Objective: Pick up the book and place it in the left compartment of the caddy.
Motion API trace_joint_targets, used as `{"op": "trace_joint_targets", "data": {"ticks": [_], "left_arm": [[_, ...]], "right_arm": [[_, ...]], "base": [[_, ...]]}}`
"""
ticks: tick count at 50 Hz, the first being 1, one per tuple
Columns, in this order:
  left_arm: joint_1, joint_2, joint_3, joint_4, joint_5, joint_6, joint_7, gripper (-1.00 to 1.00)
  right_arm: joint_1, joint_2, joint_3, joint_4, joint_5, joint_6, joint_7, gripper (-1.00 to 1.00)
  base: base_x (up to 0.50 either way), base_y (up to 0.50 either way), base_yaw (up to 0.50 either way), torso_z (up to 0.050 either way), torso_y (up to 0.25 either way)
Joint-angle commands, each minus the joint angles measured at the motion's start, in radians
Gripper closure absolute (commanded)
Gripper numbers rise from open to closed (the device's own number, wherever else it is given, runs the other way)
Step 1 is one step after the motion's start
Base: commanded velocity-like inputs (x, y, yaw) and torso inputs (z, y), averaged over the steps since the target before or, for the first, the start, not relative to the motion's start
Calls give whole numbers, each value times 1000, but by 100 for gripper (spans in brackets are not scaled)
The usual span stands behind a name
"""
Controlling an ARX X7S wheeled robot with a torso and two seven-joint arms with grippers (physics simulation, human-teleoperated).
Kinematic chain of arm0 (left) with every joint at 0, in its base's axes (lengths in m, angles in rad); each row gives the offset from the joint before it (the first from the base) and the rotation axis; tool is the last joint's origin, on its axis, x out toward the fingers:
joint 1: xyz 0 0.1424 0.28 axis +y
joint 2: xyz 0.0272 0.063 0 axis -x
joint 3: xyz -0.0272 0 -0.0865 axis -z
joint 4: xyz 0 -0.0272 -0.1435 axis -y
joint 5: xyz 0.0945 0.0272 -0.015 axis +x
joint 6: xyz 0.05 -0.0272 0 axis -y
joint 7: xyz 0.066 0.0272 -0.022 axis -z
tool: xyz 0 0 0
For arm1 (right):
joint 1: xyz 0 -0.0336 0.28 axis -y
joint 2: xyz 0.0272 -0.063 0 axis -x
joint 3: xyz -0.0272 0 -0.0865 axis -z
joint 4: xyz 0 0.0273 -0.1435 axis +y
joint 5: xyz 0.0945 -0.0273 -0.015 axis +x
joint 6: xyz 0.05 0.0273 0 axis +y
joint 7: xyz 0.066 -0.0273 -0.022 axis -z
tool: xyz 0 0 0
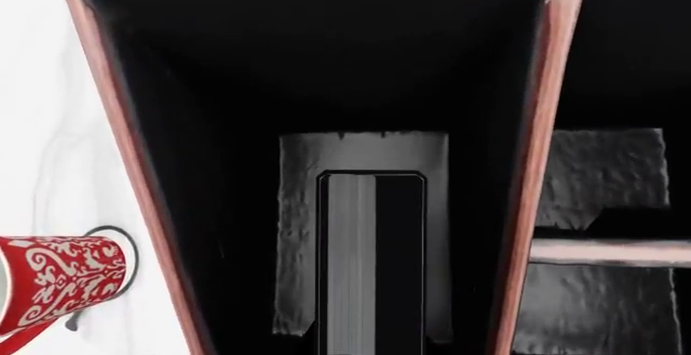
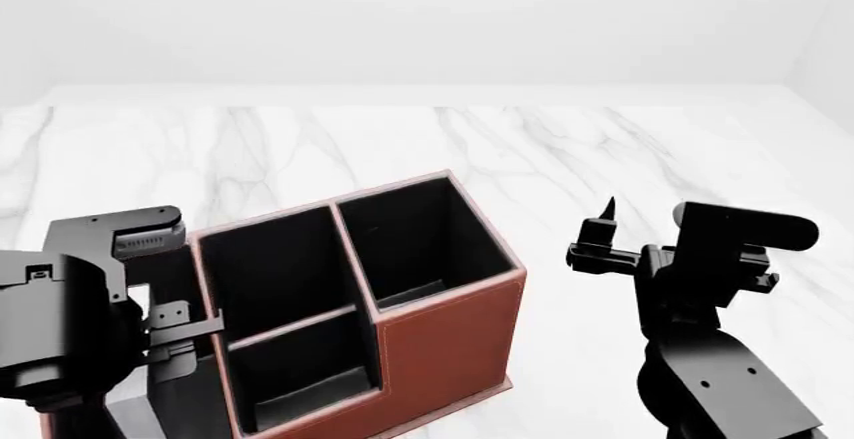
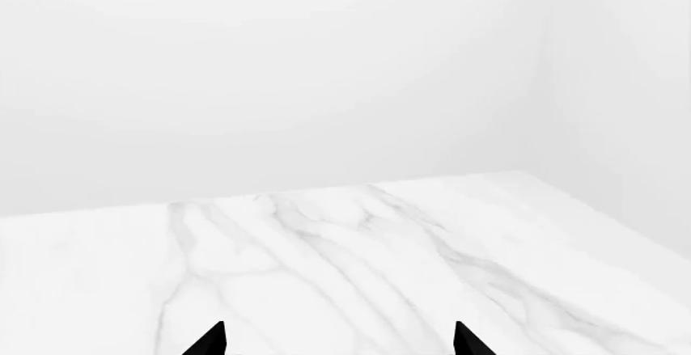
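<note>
Nearest the left wrist lens, the book stands on edge inside the left compartment of the caddy; I cannot tell whether the left gripper grips it. At 9 o'clock stands a mug. Risk: withdrawing crooked could snag the divider. The right gripper hangs spread wide, empty.

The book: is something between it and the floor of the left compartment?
Nothing visible. In the left wrist view the book hangs inside the left compartment, above its bare grey floor; the mug stands outside the caddy.
</note>
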Motion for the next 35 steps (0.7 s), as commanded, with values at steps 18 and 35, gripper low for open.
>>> {"op": "trace_joint_targets", "data": {"ticks": [18,35], "left_arm": [[-16,-1,-1,-12,9,-4,-18,-100],[-269,-29,-153,127,-101,-87,-114,-100]], "right_arm": [[-2,2,-6,9,2,-11,2,-100],[5,6,-9,-2,8,-1,9,-100]], "base": [[0,0,0,0,0],[0,0,0,0,0]]}}
